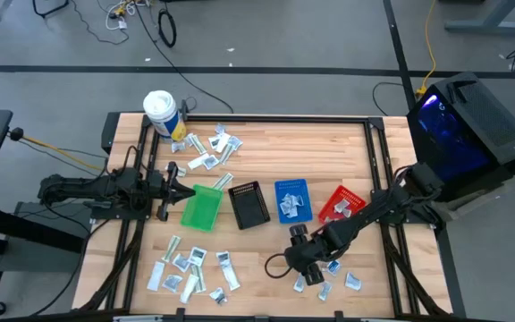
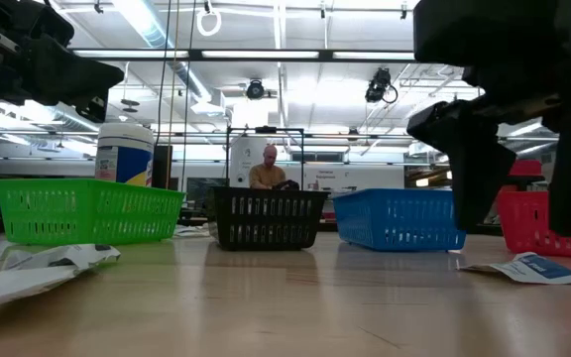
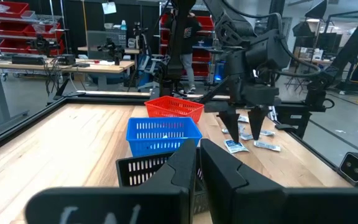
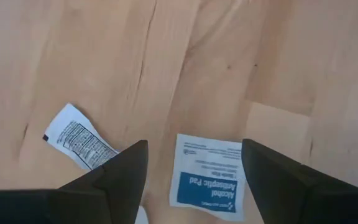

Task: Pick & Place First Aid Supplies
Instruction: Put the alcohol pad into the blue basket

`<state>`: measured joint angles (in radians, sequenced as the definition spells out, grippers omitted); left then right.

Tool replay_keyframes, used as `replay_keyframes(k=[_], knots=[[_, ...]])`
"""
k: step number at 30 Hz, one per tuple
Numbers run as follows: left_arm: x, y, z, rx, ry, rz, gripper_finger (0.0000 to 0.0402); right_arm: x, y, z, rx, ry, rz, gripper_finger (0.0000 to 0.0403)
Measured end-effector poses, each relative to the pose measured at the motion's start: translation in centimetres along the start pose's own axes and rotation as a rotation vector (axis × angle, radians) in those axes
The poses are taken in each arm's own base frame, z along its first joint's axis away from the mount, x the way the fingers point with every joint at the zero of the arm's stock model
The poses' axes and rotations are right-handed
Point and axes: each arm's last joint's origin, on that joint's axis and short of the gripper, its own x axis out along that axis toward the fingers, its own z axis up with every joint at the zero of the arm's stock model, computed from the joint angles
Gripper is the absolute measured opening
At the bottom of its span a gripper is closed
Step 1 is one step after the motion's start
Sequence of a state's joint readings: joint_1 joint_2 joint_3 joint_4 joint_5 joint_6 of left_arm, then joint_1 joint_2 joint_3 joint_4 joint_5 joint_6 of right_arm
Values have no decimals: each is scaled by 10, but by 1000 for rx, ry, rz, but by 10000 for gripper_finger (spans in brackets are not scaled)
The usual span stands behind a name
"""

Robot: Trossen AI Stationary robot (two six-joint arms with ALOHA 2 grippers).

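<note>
My right gripper (image 4: 194,144) is open and points steeply down over the table's near right part (image 1: 308,265). Its fingers stand on either side of a white-and-blue alcohol pad sachet (image 4: 206,178) that lies flat on the wood, and they hover above it without touching. A white sachet with black print (image 4: 79,144) lies beside it. More first aid supplies lie around the gripper (image 1: 333,279), at the near left (image 1: 190,268) and at the far left (image 1: 208,148). My left gripper (image 1: 177,190) waits shut at the table's left, level, by the green bin (image 1: 201,209).
Green, black (image 1: 249,205), blue (image 1: 304,190) and red (image 1: 354,194) bins stand in a row across the table's middle; the blue one holds sachets. A white tub (image 1: 160,114) stands at the far left. A person (image 2: 266,171) shows in the room beyond.
</note>
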<state>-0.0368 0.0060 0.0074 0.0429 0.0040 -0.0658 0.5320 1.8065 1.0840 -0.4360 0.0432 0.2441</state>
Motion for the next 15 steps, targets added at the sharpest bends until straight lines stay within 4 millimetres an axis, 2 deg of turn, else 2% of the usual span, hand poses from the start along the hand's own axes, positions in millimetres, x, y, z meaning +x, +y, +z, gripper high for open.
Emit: replay_keyframes(k=[8,15], knots=[[0,0,0,0,0,0,32,0,-6,-2,79,37,9,263],[0,0,0,0,1,0,32,3,-11,-6,93,51,-1,302]])
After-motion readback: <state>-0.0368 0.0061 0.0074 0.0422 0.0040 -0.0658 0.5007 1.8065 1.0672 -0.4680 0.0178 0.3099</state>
